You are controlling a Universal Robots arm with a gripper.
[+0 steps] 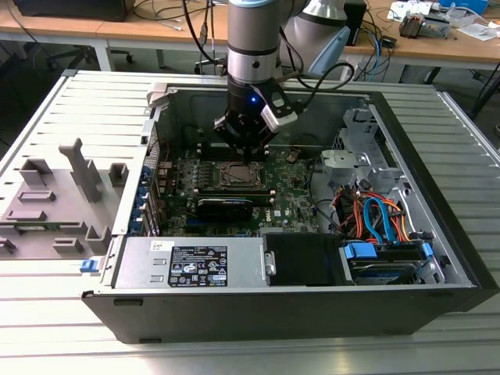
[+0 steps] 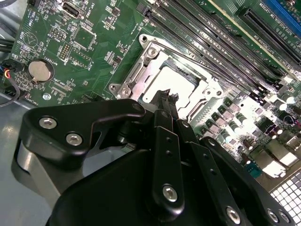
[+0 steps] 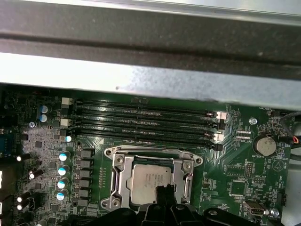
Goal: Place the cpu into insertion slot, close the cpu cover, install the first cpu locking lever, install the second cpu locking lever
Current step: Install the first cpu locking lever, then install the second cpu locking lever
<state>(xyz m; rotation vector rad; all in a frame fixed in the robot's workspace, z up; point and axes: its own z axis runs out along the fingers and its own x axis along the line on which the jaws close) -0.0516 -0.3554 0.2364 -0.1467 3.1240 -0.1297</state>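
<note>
Inside the open computer case (image 1: 437, 234) on the slatted worktop (image 1: 47, 101), the cpu (image 3: 149, 182) lies flat in the motherboard (image 2: 89, 42) socket, framed by the closed cpu cover (image 3: 121, 176), while the pincer (image 2: 164, 101), fingertips together and gripping nothing, hovers just above the chip.

Robot arm (image 1: 251, 39): cylindrical silver-grey segment with black bands and a pale blue ring at top; a small blue light on the black wrist. Black cables trail alongside. Gripper (image 2: 165, 101): matte black linkage plates fastened with silver screws.
</note>
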